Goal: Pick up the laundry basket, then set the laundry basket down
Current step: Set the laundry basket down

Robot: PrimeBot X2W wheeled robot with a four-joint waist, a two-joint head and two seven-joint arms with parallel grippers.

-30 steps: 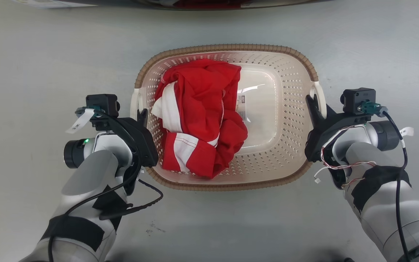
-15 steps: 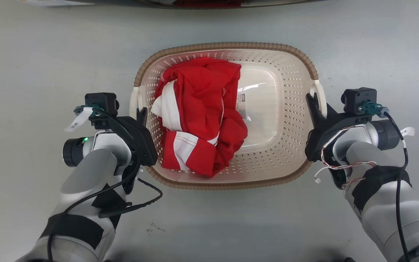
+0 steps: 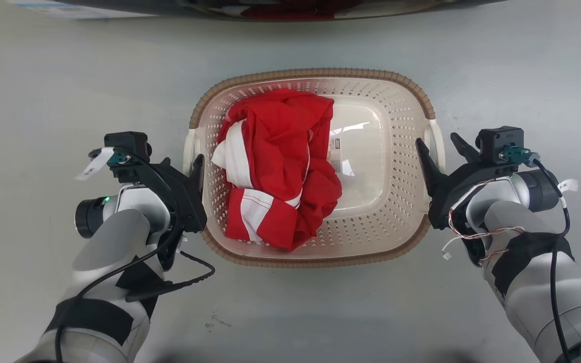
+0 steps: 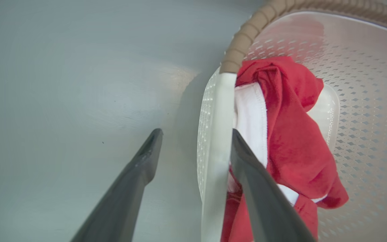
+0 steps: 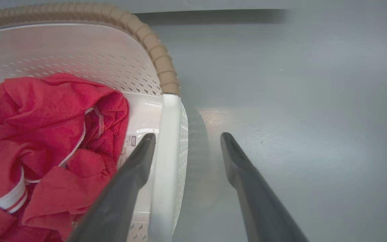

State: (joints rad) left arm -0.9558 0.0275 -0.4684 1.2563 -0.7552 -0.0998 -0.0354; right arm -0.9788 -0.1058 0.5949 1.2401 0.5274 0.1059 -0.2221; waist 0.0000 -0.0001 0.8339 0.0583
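The left gripper (image 3: pixel 183 164) is spread astride the left handle (image 4: pixel 218 134) of the laundry basket (image 3: pixel 310 261), its inner finger beside the red garment (image 3: pixel 280 166), which it might snag. The basket seemingly rests on the floor (image 3: pixel 43 75) mid-scene, mouth up, long axis left-to-right. The right gripper (image 3: pixel 437 142), likewise spread, could drag the right handle (image 5: pixel 166 134).

Left hand (image 3: pixel 182 162) and right hand (image 3: pixel 437 140), both spread, straddle the laundry basket's (image 3: pixel 315 73) opposite sides.

The red garment (image 3: pixel 275 166) hid part of the laundry basket (image 3: pixel 315 73), its label (image 3: pixel 336 151) was too small to read, and a dark object (image 3: pixel 280 6) was cut off above.
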